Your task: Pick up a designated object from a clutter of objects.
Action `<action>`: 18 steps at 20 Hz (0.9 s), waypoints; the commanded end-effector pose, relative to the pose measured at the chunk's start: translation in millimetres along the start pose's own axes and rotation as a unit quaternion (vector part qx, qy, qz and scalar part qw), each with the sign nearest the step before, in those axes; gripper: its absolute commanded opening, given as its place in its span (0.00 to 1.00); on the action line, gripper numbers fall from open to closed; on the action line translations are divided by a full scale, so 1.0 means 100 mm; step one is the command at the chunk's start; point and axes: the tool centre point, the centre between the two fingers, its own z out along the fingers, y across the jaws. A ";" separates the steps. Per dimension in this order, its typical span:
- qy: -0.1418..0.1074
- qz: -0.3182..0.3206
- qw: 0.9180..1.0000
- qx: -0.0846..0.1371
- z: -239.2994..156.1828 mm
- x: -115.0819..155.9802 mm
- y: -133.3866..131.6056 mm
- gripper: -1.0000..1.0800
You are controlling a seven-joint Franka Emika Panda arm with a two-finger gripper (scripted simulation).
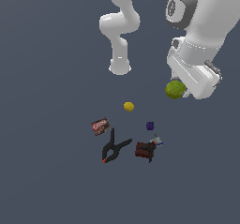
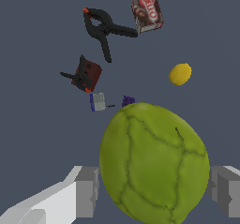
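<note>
Filling the lower wrist view, my green fruit looks lumpy, yellow-green, veined with dark cracks. I see the pincer clamped on it, upper right of the exterior view, above the tabletop.

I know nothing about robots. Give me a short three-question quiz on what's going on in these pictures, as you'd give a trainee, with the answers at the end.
1. True or false: the green fruit lies on the floor among the other items.
2. Which item sits nearest the purple cube in the exterior view? A) yellow ball B) dark red box C) red-brown packet
3. Fill in: in the wrist view, the gripper has one finger on each side of the ____.

Key
1. False: the gripper holds it, lifted well clear of the clutter.
2. B, though the ball is not much farther.
3. Green fruit; it fills the gap between the fingers.
</note>
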 end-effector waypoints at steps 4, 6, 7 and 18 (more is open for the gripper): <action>0.000 0.000 1.000 0.000 -0.49 -0.08 -0.15 0.00; 0.000 0.000 1.000 -0.001 -0.63 -0.11 -0.21 0.00; 0.000 0.000 1.000 -0.001 -0.70 -0.12 -0.23 0.00; 0.001 0.001 1.000 -0.001 -1.14 -0.21 -0.40 0.00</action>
